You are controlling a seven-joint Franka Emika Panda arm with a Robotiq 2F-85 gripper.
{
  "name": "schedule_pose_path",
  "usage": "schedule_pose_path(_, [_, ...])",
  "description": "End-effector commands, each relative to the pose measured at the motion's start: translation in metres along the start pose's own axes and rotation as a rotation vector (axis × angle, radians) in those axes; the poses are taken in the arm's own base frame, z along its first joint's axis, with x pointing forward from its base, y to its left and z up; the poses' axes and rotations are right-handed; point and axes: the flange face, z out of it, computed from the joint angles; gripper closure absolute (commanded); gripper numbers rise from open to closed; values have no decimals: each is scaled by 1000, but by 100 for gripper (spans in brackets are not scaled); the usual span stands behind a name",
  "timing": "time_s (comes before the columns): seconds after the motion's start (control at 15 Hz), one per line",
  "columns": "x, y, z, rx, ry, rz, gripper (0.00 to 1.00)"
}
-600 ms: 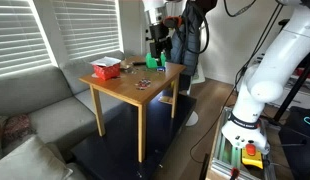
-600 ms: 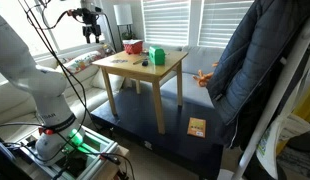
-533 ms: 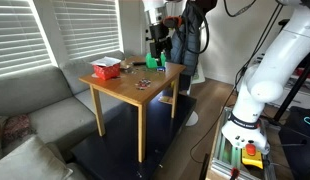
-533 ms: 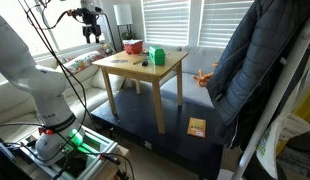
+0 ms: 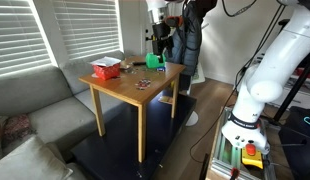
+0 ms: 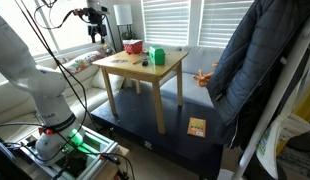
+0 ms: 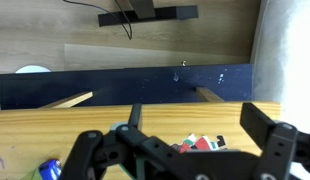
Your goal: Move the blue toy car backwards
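Note:
A small blue object, probably the blue toy car (image 7: 50, 168), lies on the wooden table (image 7: 195, 110) at the lower left edge of the wrist view, partly cut off. I can pick it out in the first exterior view. My gripper (image 7: 180, 150) is open and empty, its fingers (image 7: 270, 135) wide apart, and it hangs well above the table in both exterior views (image 5: 161, 45) (image 6: 97, 30). A small red, white and green item (image 7: 200, 143) lies on the table between the fingers.
A red box (image 5: 105, 68) (image 6: 133, 47) and a green object (image 5: 155, 62) (image 6: 155, 55) stand on the table, and a small flat item (image 5: 142, 84) lies near its middle. A dark coat (image 6: 245, 70) hangs by the table. A grey sofa (image 5: 35, 100) is beside it.
The gripper has shifted slightly sideways above the table. Nothing on the table has moved.

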Motion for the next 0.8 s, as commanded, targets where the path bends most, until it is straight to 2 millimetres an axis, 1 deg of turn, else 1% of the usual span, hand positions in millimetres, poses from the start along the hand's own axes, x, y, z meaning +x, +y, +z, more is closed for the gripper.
schedule_pose_path(0.0, [1,46,4,12,22,-26,0])
schedule_pose_path(0.2, [0,78,9,29,18,-44,0])
schedule_pose_path(0.4, [-4,104,17,57,15,-56,0])
schedule_pose_path(0.6, [-5,127,29,67,33,-63,0])
schedule_pose_path(0.73, [1,141,36,55,67,-78,0])
